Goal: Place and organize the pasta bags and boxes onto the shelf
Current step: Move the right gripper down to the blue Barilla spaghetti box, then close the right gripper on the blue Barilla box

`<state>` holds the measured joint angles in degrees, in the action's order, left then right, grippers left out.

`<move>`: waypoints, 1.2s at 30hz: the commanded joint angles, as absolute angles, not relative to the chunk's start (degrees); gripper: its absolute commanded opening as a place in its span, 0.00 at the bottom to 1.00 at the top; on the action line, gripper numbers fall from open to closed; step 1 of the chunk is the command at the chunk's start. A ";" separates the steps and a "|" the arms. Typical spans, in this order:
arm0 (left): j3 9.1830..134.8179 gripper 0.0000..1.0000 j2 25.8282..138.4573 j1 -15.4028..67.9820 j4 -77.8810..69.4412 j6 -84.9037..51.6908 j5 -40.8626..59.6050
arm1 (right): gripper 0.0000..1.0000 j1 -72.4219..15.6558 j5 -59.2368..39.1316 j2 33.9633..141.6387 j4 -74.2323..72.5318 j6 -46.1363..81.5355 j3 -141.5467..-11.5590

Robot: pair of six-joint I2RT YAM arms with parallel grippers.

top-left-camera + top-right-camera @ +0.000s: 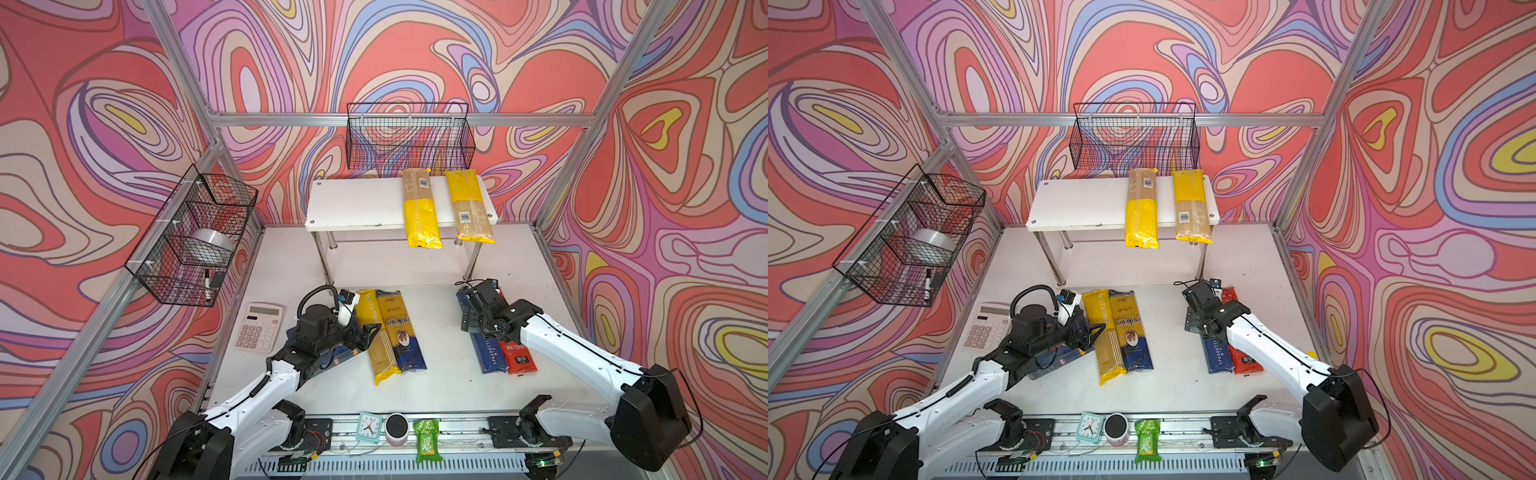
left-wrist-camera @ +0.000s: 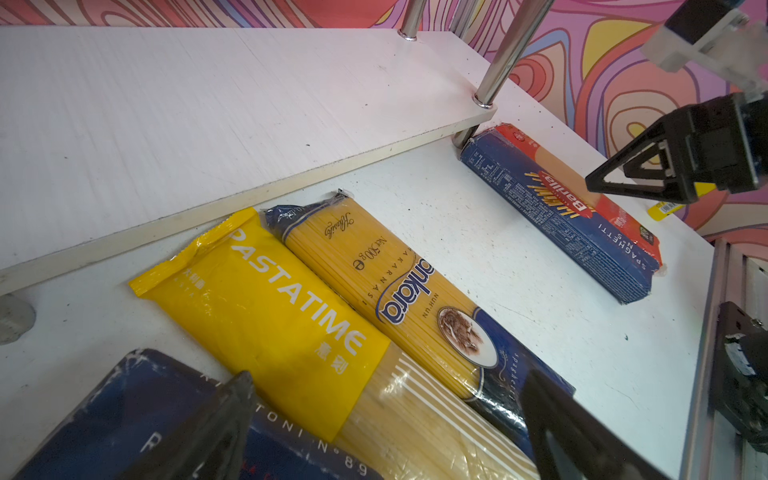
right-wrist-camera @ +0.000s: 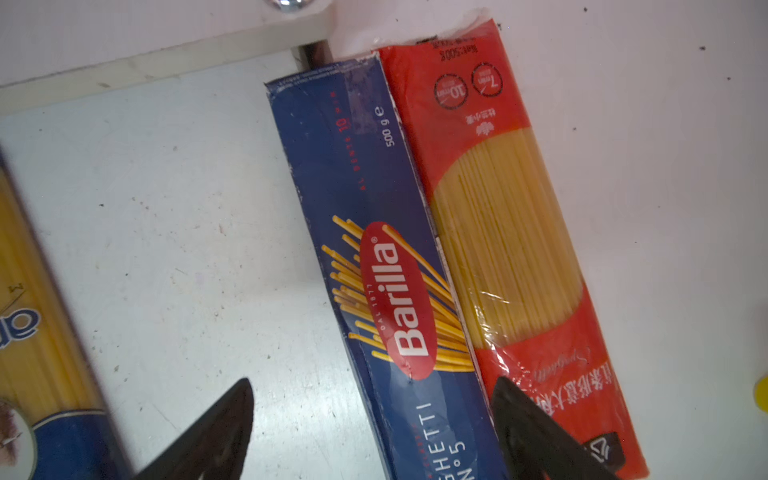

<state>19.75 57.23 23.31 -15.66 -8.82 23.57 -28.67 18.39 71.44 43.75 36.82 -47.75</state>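
Right claw (image 3: 372, 386) gapes astride the spaghetti box (image 3: 353, 166), lower centre, seemingly aligning a grasp; left claw (image 2: 388, 378) also released.

The left arm (image 1: 245, 399) and right arm (image 1: 582, 355) have white shells dotted with small screws, black joints and thin black cables. Their fingers (image 3: 523, 415) are black hollow triangles.

Blue box (image 3: 386, 291) reads "Barilla Spaghetti N°5"; yellow bag (image 2: 270, 316) reads "PASTATIME".
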 commanded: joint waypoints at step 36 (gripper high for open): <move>19.55 1.00 59.37 23.61 -17.76 -8.92 24.53 | 0.97 -20.04 0.99 76.52 28.62 32.80 -39.11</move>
